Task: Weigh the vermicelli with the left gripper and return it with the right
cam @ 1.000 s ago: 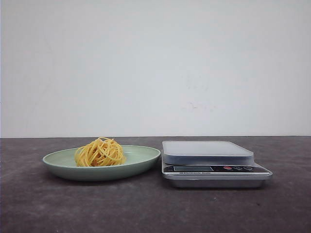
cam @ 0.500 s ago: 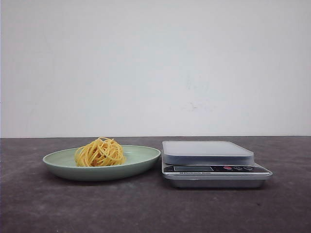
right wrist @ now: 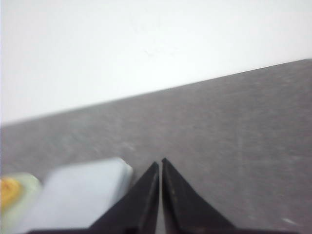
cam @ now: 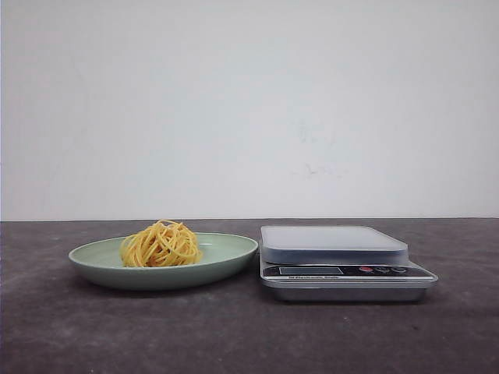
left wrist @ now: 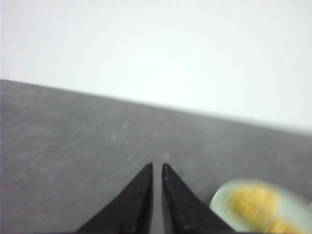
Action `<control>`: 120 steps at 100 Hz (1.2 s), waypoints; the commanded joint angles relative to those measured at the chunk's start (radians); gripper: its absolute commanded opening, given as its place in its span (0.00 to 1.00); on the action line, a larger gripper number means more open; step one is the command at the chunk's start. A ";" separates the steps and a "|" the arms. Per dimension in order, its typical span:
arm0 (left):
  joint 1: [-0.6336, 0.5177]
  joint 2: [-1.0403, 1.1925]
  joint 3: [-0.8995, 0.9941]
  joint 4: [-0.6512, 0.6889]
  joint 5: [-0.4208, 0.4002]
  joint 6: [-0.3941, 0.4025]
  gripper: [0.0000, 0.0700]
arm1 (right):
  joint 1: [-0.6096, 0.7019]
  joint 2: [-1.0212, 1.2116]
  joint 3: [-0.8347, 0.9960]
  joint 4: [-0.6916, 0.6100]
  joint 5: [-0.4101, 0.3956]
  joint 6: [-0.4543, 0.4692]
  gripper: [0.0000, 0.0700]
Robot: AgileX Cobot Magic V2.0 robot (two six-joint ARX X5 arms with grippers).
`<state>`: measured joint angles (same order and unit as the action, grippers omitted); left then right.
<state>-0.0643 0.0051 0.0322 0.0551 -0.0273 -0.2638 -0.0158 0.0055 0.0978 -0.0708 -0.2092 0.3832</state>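
Nothing moves between the front frames: vermicelli (cam: 161, 245) sits on the plate (cam: 230, 251) at lower left, scale (cam: 343, 261) beside it at center right, bare. Left wrist view: left gripper (left wrist: 157, 168) clenched, empty, noodles blurred at lower right. Right wrist view: right gripper (right wrist: 160, 163) likewise clenched, empty. Weighing seems unstarted.

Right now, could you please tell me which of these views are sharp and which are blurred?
Front view: sharp, with the yellow-orange vermicelli nest crisp on the pale green plate. Left wrist view: smeared, noodles a blur. Right wrist view: soft, the silver kitchen scale without detail.
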 commanded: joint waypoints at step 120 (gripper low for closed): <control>-0.012 0.555 0.759 -0.430 0.359 0.100 0.79 | 0.000 0.341 0.640 -0.457 -0.186 -0.241 0.65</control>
<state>-0.0681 0.5365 0.7605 -0.3862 0.3222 -0.1509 -0.0158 0.3313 0.7120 -0.5369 -0.3923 0.1532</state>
